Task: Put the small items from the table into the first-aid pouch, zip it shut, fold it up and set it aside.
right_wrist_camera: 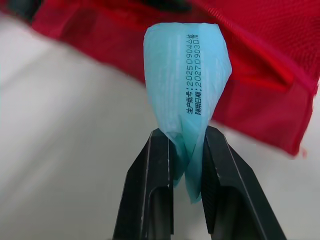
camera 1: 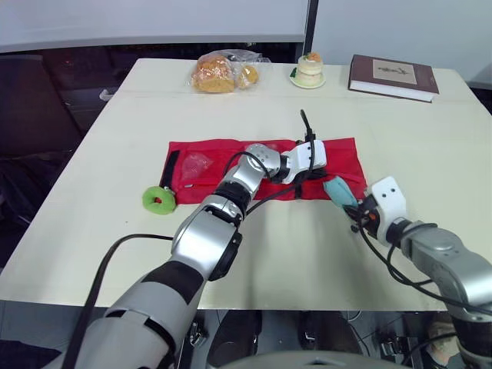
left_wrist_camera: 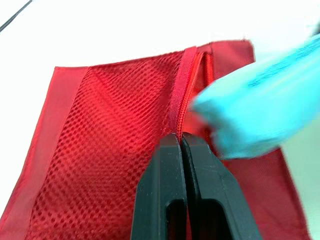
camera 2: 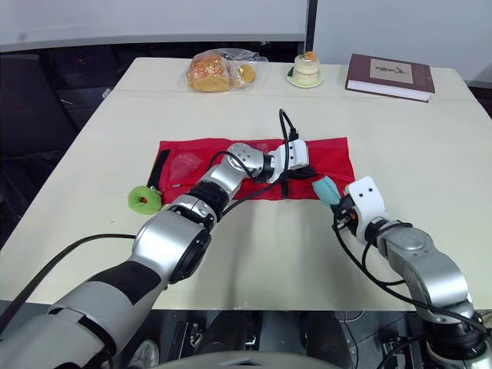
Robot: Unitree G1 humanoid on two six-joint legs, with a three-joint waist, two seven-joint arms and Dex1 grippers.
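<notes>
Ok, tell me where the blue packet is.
In the eye views, the blue packet sits in the right gripper's jaws on the robot's right, at the red pouch's near right corner.

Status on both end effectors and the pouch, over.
Left end effector shut on pouch at the zipper. Right end effector shut on blue packet, at pouch's right end. Green roll off pouch's left end, not yet packed.

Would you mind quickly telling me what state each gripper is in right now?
Left gripper: shut, tips against the red pouch.
Right gripper: shut on the blue packet.
</notes>
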